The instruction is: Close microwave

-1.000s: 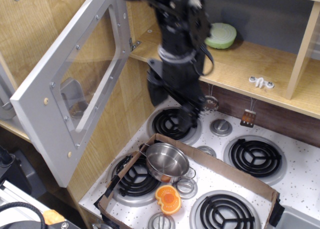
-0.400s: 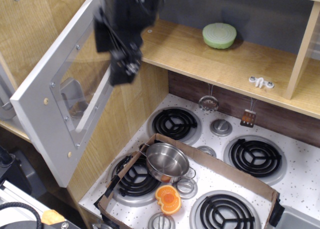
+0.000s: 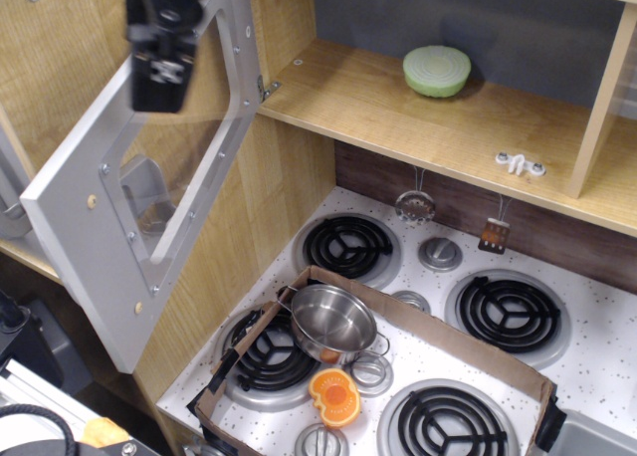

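Note:
The microwave is a wooden compartment (image 3: 378, 103) with a grey back wall. Its silver-grey door (image 3: 85, 252) stands swung wide open to the left, with its inner side and clear window facing the camera. The chunky handle (image 3: 149, 192) shows through the window. My black gripper (image 3: 159, 78) hangs at the upper left, in front of the door's upper edge and over the window's top. Its fingers are blurred into a dark block, but it is open; I cannot tell whether it touches the door.
A pale green round toy (image 3: 437, 71) lies inside the compartment. Below is a white stove top with black burners (image 3: 347, 247), a cardboard tray (image 3: 453, 346), a silver pot (image 3: 331, 322) and an orange toy (image 3: 334, 396). Small utensils (image 3: 415, 205) hang on the back wall.
My gripper has moved from above the back left burner up and to the left, across the compartment's front, to the door's upper edge. The door has stayed at the same angle.

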Robot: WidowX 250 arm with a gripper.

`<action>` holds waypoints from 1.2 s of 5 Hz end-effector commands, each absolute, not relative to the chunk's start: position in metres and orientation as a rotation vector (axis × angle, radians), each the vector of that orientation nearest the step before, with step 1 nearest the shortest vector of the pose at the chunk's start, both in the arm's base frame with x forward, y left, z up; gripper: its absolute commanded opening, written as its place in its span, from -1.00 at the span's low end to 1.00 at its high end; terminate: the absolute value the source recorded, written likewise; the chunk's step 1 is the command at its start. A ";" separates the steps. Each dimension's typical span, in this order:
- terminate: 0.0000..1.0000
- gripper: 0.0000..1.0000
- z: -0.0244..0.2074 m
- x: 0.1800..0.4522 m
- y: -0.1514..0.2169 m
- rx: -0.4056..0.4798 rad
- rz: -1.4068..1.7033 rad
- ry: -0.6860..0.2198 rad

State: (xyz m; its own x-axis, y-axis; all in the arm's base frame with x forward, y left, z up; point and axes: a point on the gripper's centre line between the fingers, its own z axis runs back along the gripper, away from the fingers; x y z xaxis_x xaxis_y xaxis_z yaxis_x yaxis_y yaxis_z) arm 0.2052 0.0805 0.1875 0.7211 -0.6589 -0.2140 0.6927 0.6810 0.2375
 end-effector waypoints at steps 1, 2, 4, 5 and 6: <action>-1.00 1.00 0.192 0.204 0.105 0.383 -0.891 0.178; -1.00 1.00 0.190 0.193 0.121 0.425 -0.897 0.223; -1.00 1.00 0.182 0.173 0.136 0.415 -0.868 0.238; -1.00 1.00 0.167 0.174 0.132 0.386 -0.864 0.187; -1.00 1.00 0.150 0.185 0.127 0.344 -0.853 0.102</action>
State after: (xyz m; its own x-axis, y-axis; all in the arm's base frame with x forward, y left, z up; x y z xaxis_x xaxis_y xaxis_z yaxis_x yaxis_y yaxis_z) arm 0.1740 0.1268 0.1368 0.6565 -0.7248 -0.2089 0.7530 0.6134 0.2383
